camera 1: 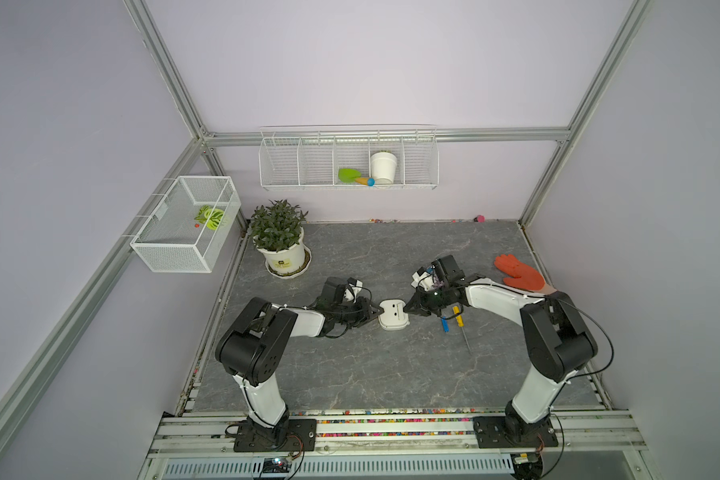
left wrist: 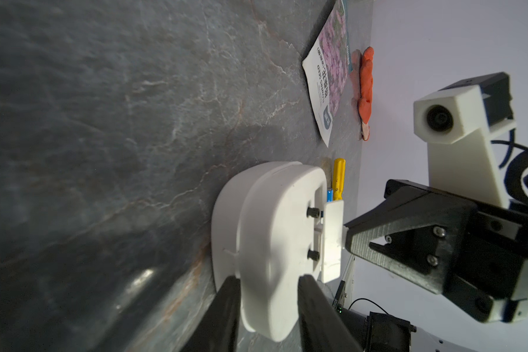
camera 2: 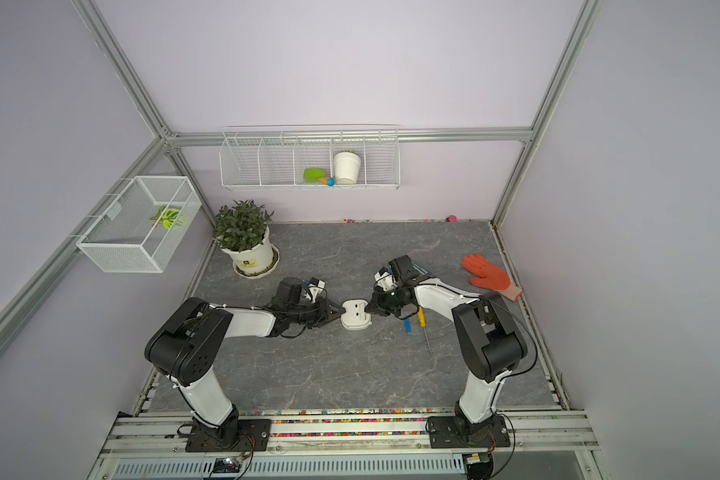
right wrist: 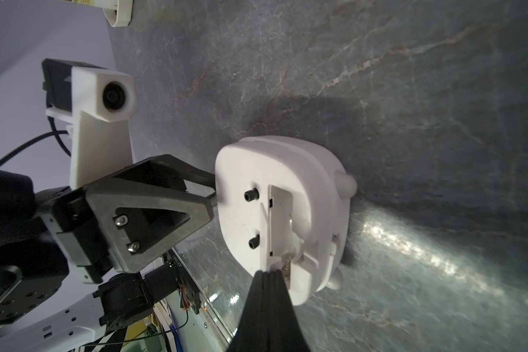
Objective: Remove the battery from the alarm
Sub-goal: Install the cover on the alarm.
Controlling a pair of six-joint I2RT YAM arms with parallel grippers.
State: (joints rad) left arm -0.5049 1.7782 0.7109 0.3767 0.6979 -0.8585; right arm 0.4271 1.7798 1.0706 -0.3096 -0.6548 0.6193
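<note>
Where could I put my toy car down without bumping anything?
Roomiest is the bare front of the table, from the alarm to the near edge. The back middle, between the plant pot and the orange glove, is free too. It's crowded around the alarm: left fingers, right fingers, battery and screwdriver.

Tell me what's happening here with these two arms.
The left gripper holds the alarm, which lies face down on the table. The shut right gripper pokes at its open back compartment, which looks empty. The battery lies beside the screwdriver, so it seems to be out already.
</note>
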